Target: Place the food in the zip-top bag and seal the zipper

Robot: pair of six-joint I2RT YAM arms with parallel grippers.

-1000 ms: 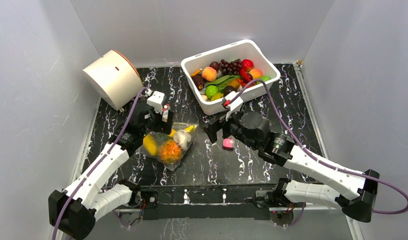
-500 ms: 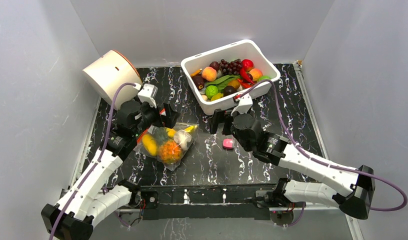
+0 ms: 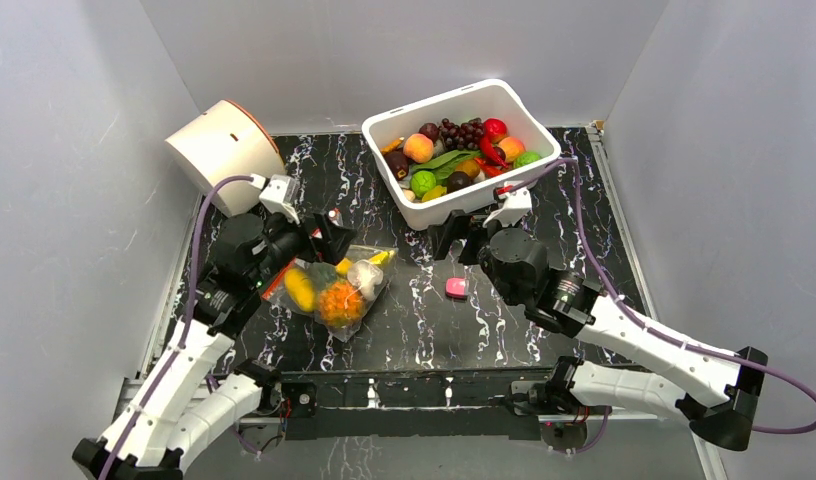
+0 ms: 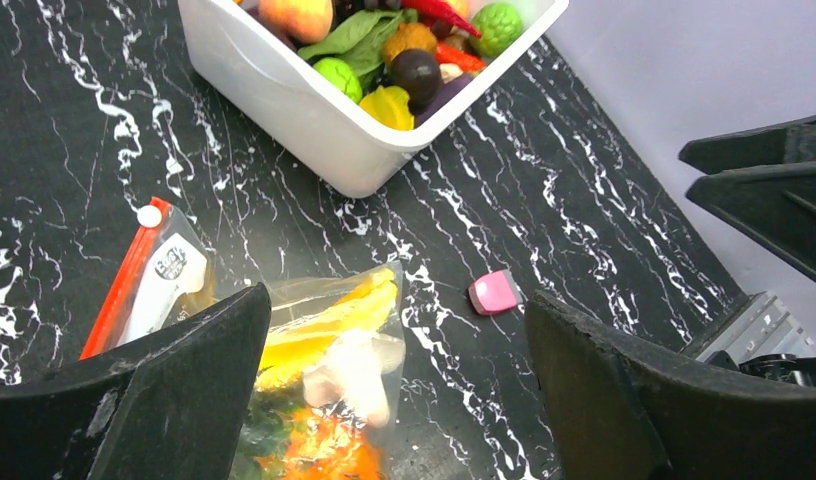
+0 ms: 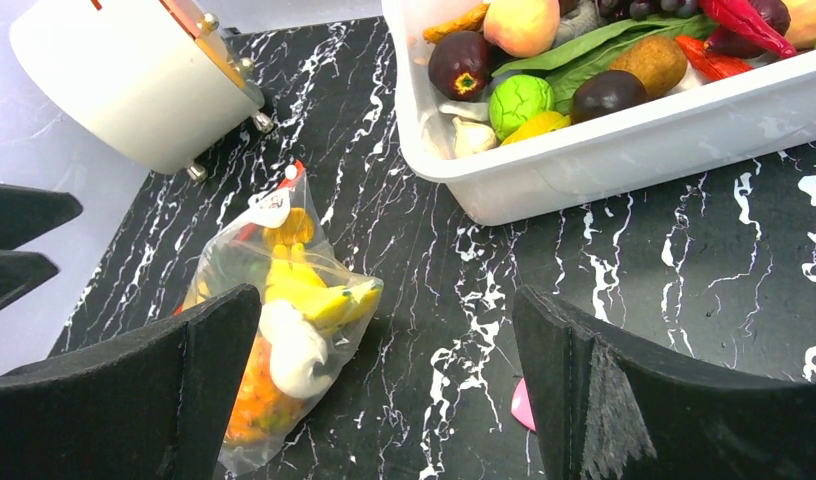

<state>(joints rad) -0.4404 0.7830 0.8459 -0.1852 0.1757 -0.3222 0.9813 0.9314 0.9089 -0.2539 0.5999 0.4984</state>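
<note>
Clear bag (image 4: 294, 295), red strip (image 4: 119, 290), yellow-and-orange food (image 4: 329, 330) between the black fingers (image 4: 164, 400); pink block (image 4: 494, 292), white bin (image 4: 314, 130) beyond on white-veined black table (image 4: 544, 200).

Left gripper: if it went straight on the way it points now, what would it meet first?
Probably the right gripper, facing it across the table. Depth is unclear; it might skim past.

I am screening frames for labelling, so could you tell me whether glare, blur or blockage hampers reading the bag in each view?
Top external: evenly lit and sharp, the zip-top bag easy to read. Left wrist: the camera's own dark fingers hide the bag's lower part, though the zipper is crisp. Right wrist: bag sharp, faint sheen on the plastic, no washout.
</note>
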